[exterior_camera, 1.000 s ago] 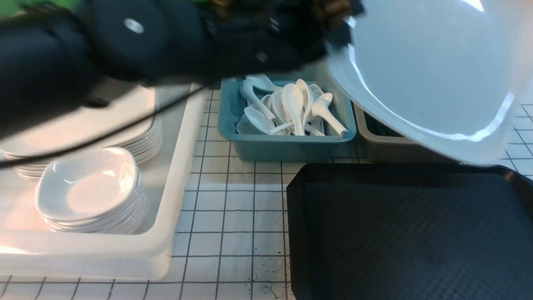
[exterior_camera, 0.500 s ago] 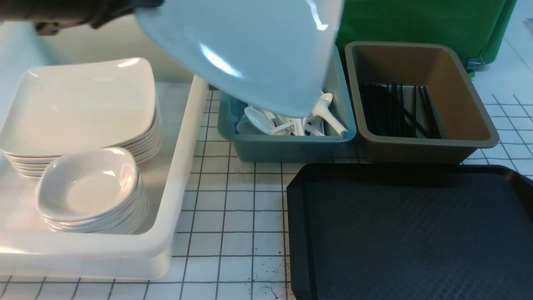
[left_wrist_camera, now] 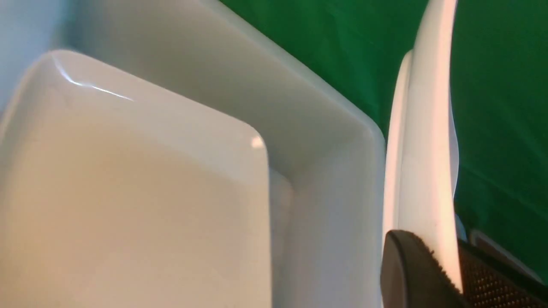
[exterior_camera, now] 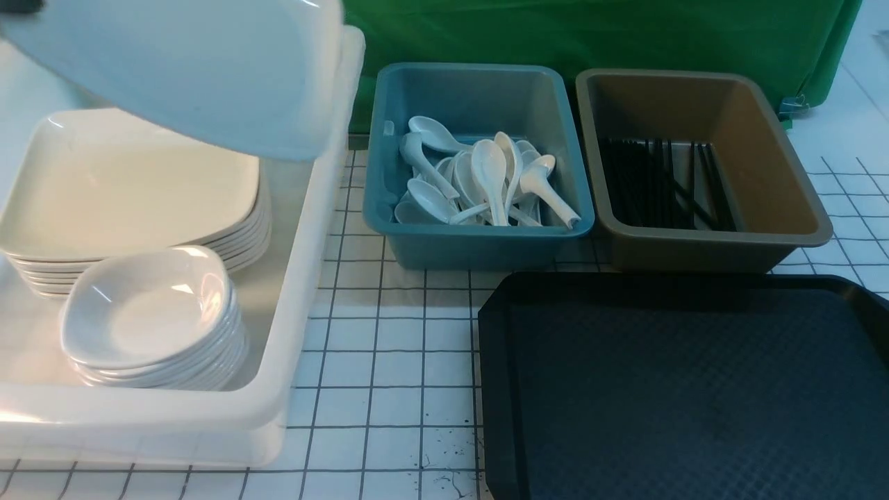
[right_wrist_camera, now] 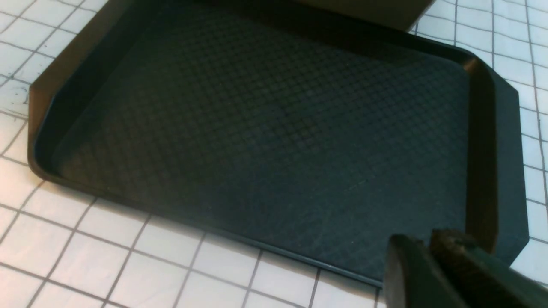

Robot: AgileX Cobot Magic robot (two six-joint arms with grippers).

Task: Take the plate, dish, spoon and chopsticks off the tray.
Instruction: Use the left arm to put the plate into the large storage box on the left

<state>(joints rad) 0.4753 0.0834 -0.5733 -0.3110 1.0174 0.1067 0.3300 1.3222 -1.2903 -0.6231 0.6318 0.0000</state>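
My left gripper (left_wrist_camera: 447, 261) is shut on the rim of the large white plate (exterior_camera: 194, 69), held tilted in the air above the back of the white tub (exterior_camera: 305, 229). In the left wrist view the plate (left_wrist_camera: 428, 128) shows edge-on between the black pads. The black tray (exterior_camera: 680, 389) lies at the front right with its textured floor bare. My right gripper (right_wrist_camera: 421, 246) hangs over the tray (right_wrist_camera: 265, 128) near one cut corner, its fingers partly open with nothing in them. Small dishes (exterior_camera: 149, 312) sit stacked in the tub, spoons (exterior_camera: 486, 173) fill the blue bin, and chopsticks (exterior_camera: 660, 184) lie in the brown bin.
A stack of large plates (exterior_camera: 132, 180) fills the back of the tub, seen close below in the left wrist view (left_wrist_camera: 128, 192). The blue bin (exterior_camera: 479, 243) and brown bin (exterior_camera: 701, 246) stand side by side behind the tray. A green cloth (exterior_camera: 590, 35) hangs behind them.
The left arm has carried the plate from the upper right, across the bins, to above the tub at the left. The bins are now uncovered.
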